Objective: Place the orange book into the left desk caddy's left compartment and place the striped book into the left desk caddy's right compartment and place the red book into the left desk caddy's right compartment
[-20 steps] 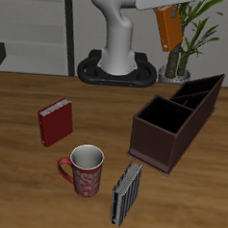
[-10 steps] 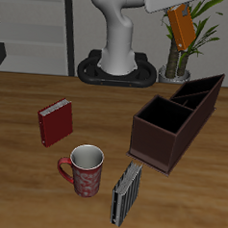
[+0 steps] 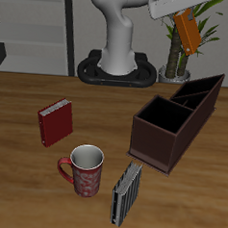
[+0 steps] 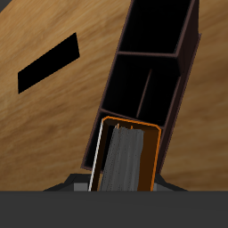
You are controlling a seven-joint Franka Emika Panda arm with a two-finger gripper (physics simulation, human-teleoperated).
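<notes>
You've got the thin orange-covered book [image 3: 188, 32] clamped in the gripper [image 3: 181, 16], tilted, high above the long dark brown open-topped caddy [image 3: 173, 125] near the table's [image 3: 15, 177] back edge. Nothing crowds it.

we record the orange book [image 3: 189, 32] as bright orange, with a pale page edge seen in the wrist view. the left desk caddy [image 3: 175, 123] is dark brown, near black inside. the red book [image 3: 55, 124] is dark red with a pale edge. the striped book [image 3: 126, 194] shows grey and black stripes. the mug [image 3: 84, 171] is mottled red, pale grey within. the table [image 3: 23, 196] is brown woodgrain. the plant [image 3: 192, 35] has green leaves.
</notes>
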